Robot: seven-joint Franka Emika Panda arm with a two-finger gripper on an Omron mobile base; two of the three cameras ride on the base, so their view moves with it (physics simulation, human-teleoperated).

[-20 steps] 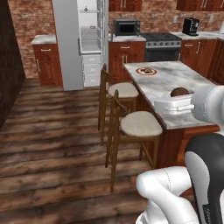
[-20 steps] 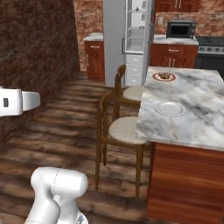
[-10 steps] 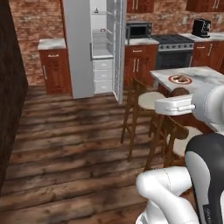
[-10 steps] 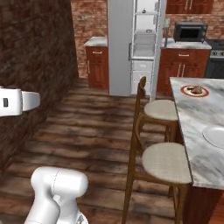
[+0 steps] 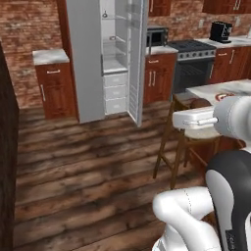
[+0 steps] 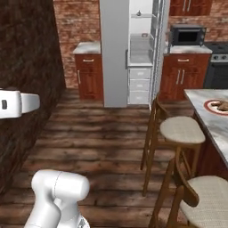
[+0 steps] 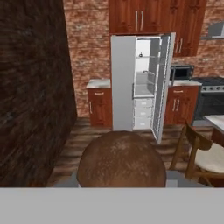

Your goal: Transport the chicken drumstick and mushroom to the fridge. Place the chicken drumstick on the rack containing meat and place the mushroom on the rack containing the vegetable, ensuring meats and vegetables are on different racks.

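- Brick-walled kitchen with a dark plank floor point(image 5: 83, 162) and red-brown cabinets.
- Fridge point(image 5: 86, 59) stands against the far wall between two low cabinets. Its door point(image 5: 138, 59) is swung wide open towards the right.
- Inside it, pale glass racks point(image 6: 141, 38) are stacked above three white drawers point(image 5: 116, 91).
- Small items sit on the upper racks, too small to tell what they are.
- Right of the fridge, a microwave point(image 6: 188, 34) sits on the counter. Beyond it are a dark stove point(image 5: 196, 46) and a black coffee maker point(image 5: 220, 32).
- Marble island point(image 6: 209, 122) runs along the right side, with two cushioned stools point(image 6: 181, 129) just beside it.
- On the island lies a red-rimmed plate point(image 6: 208, 103). A lumpy brown piece on it, by its look the drumstick point(image 6: 219, 105), lies well apart from the fridge.
- Gripper point(image 7: 122, 183) points across the floor at the open fridge from a distance.
- Its jaws are closed on a round, speckled brown cap, by its look the mushroom point(image 7: 121, 159), which hides the fingertips in the hand view.
- Mushroom is held in the air, well short of the racks.
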